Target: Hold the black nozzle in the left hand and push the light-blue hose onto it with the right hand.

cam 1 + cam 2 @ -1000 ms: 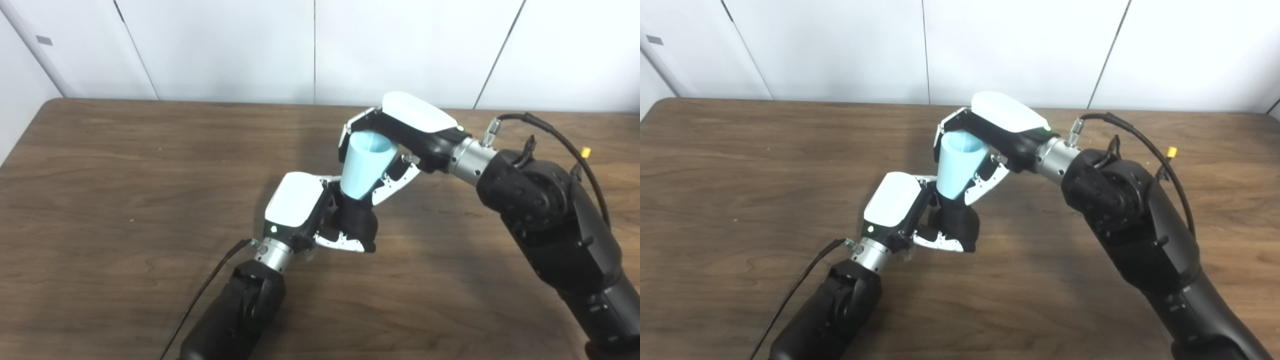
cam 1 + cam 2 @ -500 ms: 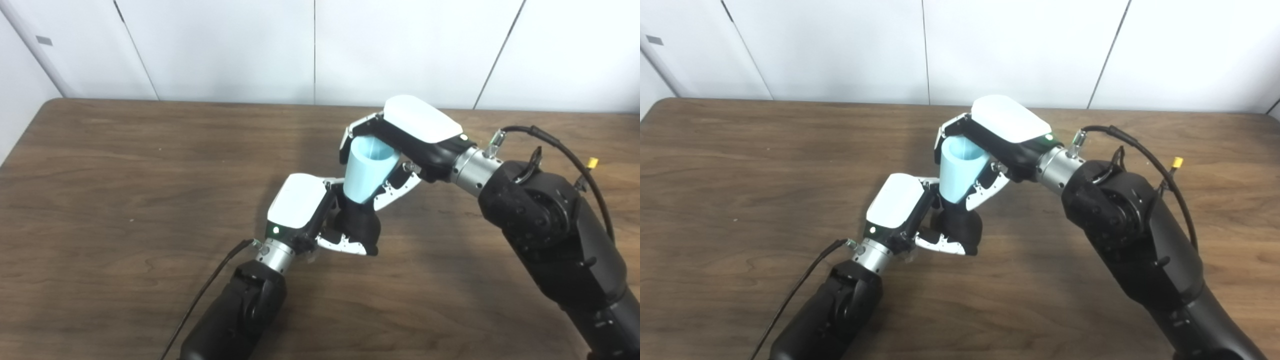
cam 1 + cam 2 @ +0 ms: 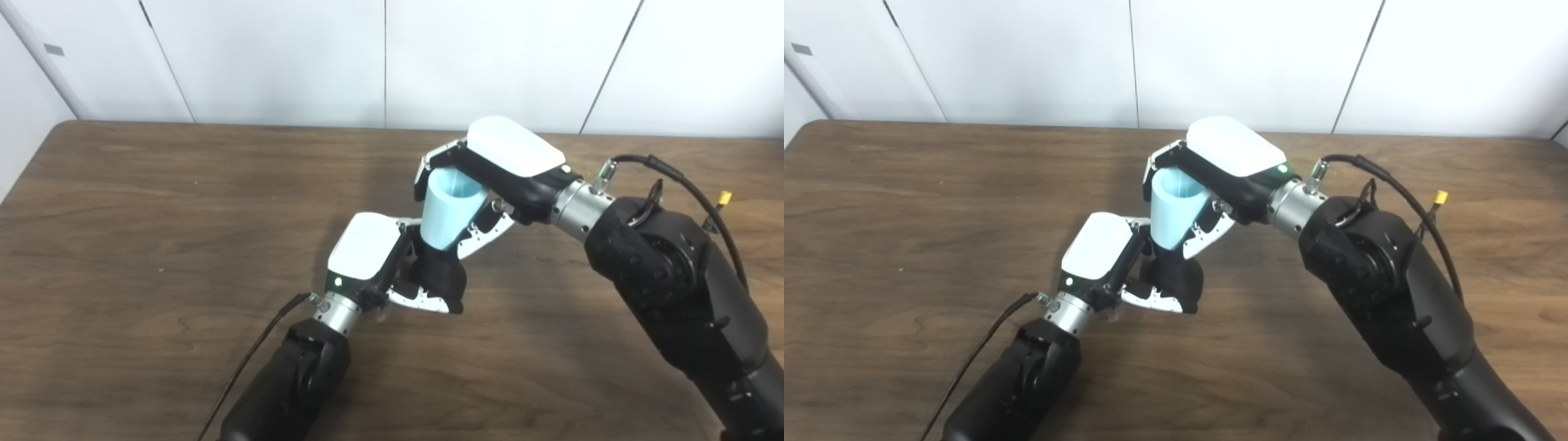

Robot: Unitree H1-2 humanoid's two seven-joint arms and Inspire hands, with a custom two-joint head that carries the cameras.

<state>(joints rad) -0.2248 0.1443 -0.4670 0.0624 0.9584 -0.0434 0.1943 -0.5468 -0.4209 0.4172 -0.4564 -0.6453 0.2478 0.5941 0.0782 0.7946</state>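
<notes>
The black nozzle stands upright near the middle of the table, with my left hand shut around it from the left. Above it, the light-blue hose is a short tapered tube with its wide open end up. Its narrow lower end sits over the nozzle's top. My right hand is shut on the hose from the right, fingers wrapped around its upper part. In the right eye view the hose meets the nozzle in the same way.
A dark wooden table spreads all around the hands, bounded at the back by a white panelled wall. My right forearm and its black cable cross the right side.
My right hand came down a little with the hose, seating it lower on the nozzle, then held nearly still. My left hand shifted only slightly.
</notes>
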